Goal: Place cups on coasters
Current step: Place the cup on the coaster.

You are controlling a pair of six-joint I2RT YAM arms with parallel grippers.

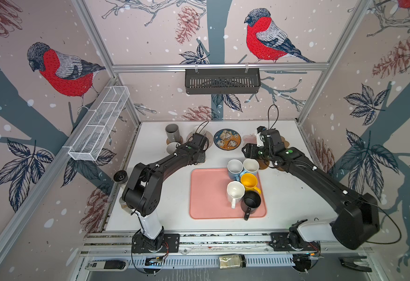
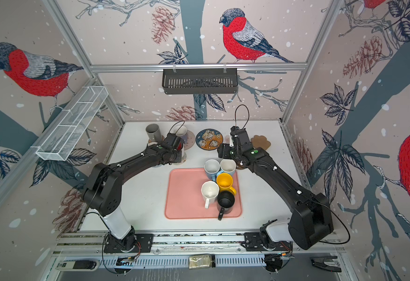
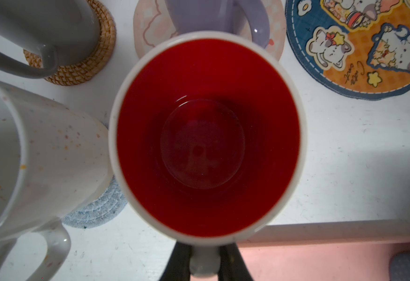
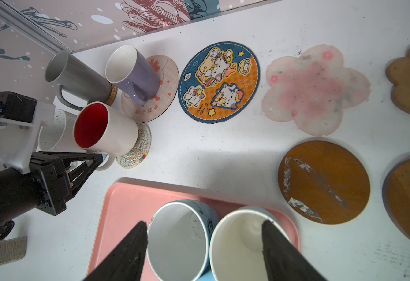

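Red-inside mug (image 4: 106, 130) above the cream woven coaster (image 4: 139, 148), left jaws clamped on its handle (image 3: 203, 264) — we'd lower it and open gently, sparing the speckled mug (image 3: 28, 146) beside — right jaws gape empty above the tray (image 4: 126, 202).

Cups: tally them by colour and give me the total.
Grey cup: 1
Lavender cup: 1
Light blue cups: 2
Yellow cup: 1
Black cup: 1
White cups: 2
White cup with red inside: 1
Total: 9
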